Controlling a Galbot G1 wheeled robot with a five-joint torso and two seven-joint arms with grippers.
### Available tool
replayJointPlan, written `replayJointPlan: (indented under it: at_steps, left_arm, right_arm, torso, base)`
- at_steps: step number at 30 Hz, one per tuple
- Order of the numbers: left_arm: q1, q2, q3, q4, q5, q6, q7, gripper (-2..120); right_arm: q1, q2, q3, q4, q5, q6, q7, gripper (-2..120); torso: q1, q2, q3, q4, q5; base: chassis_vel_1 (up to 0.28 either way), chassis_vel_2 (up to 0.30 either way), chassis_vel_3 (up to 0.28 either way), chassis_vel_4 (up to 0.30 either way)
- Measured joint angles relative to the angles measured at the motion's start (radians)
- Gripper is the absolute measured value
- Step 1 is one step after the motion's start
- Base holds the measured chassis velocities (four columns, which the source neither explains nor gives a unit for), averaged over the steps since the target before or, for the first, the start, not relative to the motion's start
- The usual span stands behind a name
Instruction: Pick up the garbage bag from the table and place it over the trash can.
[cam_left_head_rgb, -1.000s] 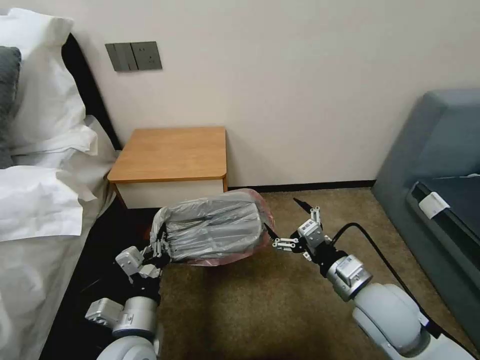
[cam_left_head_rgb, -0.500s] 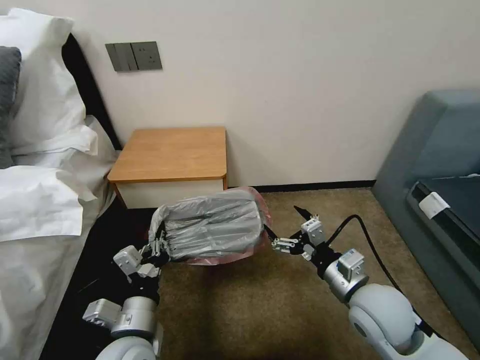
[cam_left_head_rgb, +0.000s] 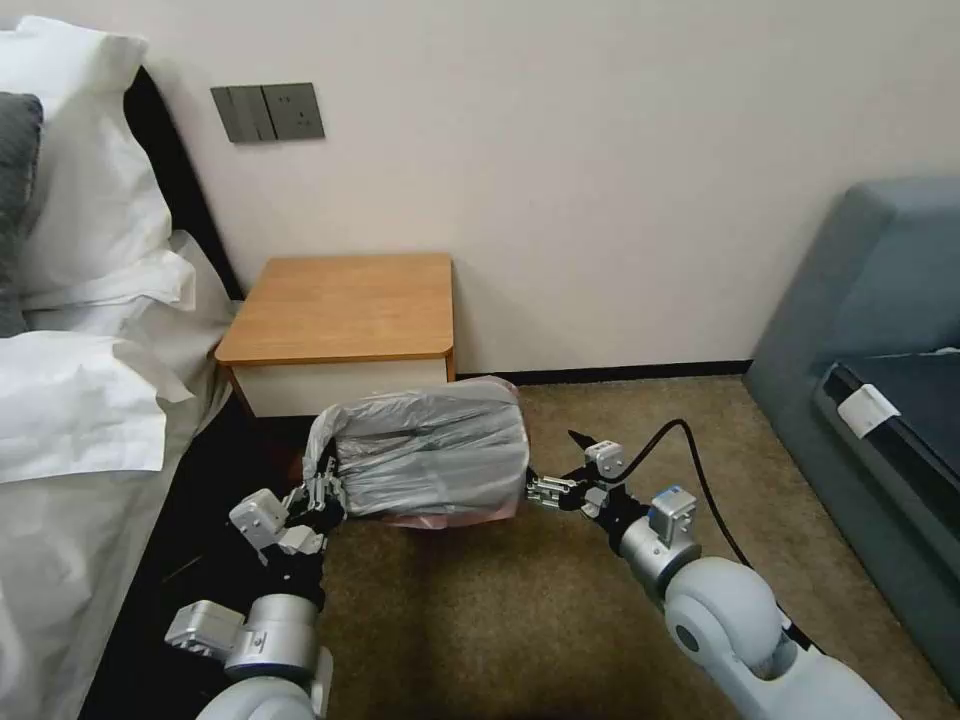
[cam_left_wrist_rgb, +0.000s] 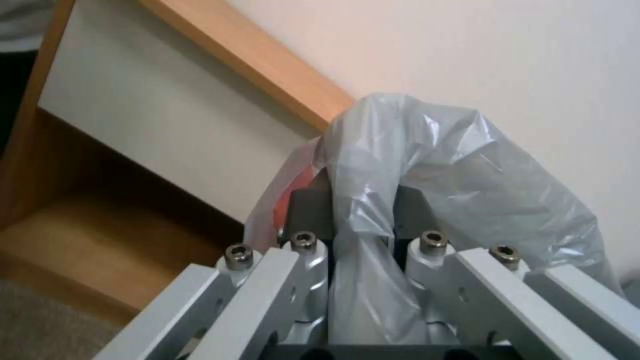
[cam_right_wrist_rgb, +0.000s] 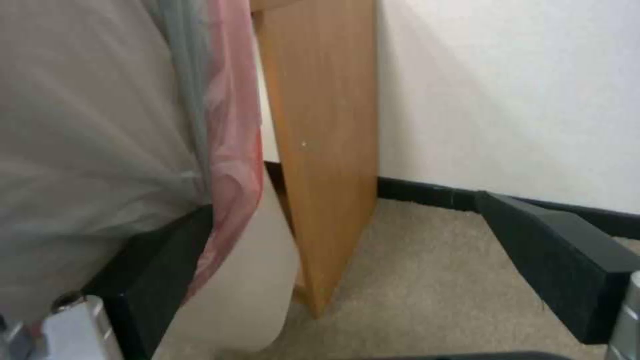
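Over the last second the garbage bag (cam_left_head_rgb: 430, 452) has sunk lower and its pinkish rim has drawn in around the trash can (cam_right_wrist_rgb: 257, 295), which shows cream-white just beneath the rim, beside the desk (cam_left_head_rgb: 345, 305). The left gripper (cam_left_head_rgb: 322, 497) stays clamped on a bunched fold of the bag at its near-left corner. The right gripper (cam_left_head_rgb: 558, 468) has come in, fingers spread wide with one against the outside of the bag, so the bag looks nearly seated.
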Motion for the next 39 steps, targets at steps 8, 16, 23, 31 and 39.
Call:
replayJointPlan:
  at_steps: [8, 16, 23, 31, 39]
  left_arm:
    - [0.006, 0.000, 0.002, -0.016, -0.021, 0.005, 0.001, 11]
    - [0.006, -0.011, 0.011, -0.029, -0.062, 0.014, 0.001, 11]
    - [0.000, -0.011, 0.001, -0.017, -0.055, 0.014, 0.000, 11]
    - [-0.006, 0.007, -0.027, 0.024, 0.039, 0.002, -0.029, 10]
    - [-0.009, 0.013, -0.031, 0.062, 0.137, -0.006, -0.050, 10]
  right_arm:
    - [0.009, 0.001, 0.003, -0.037, -0.050, 0.016, -0.004, 100]
    - [0.016, -0.001, -0.006, -0.083, -0.089, 0.033, -0.017, 100]
    - [-0.014, 0.000, 0.016, -0.088, -0.141, 0.063, -0.032, 100]
    - [-0.094, -0.028, 0.106, -0.034, -0.202, 0.084, -0.065, 100]
    - [-0.166, -0.050, 0.241, 0.024, -0.240, 0.129, -0.073, 100]
  torso:
    - [0.000, 0.000, 0.000, -0.0001, 0.0000]
    - [0.000, 0.000, 0.000, -0.0001, 0.0000]
    - [0.000, 0.000, 0.000, -0.0001, 0.0002]
    - [0.000, 0.000, 0.000, 0.0000, 0.0000]
    - [0.000, 0.000, 0.000, -0.0003, 0.0001]
  base:
    - [0.000, 0.000, 0.000, 0.000]
    - [0.000, 0.000, 0.000, 0.000]
    - [0.000, 0.000, 0.000, 0.000]
    - [0.000, 0.000, 0.000, 0.000]
    - [0.000, 0.000, 0.000, 0.000]
